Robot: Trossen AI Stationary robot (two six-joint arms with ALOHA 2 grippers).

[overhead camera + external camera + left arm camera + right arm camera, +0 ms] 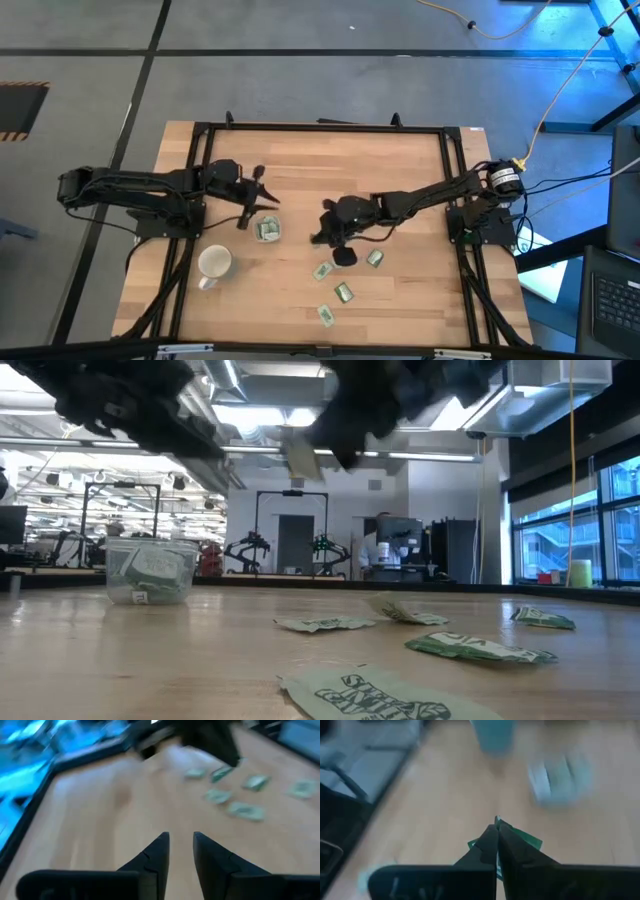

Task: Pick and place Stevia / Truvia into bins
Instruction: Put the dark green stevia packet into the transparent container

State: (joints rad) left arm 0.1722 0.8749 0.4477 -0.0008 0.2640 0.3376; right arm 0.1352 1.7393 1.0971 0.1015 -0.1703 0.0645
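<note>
Right gripper (496,840), mid-frame in the high view, is pinched on a green-and-white sachet (520,839). In the right wrist view its corner pokes out past the closed fingertips. Held by one edge so it hangs free, probably so the left gripper can take it. The low view shows it lifted off the surface (300,165), dangling at upper centre.

Left gripper (179,851) sits just above the cup in the high view, at centre-left. Fingers are slightly apart with nothing between them, which looks like a drop just made, though that's a guess. The cup already holds several sachets.

Loose sachets (343,292) are scattered lower centre on the surface, four or so, well apart from the cup.

Obstacles:
- The left arm hangs right at the cup, so the right arm's route to the handover is crowded. Neither has to clear; the two grippers come together.
- A white mug (214,263) stands just lower-left of the cup. It's the wrong container and close enough to matter.
- The sachet is thin and limp and may twist or catch on the rim.
</note>
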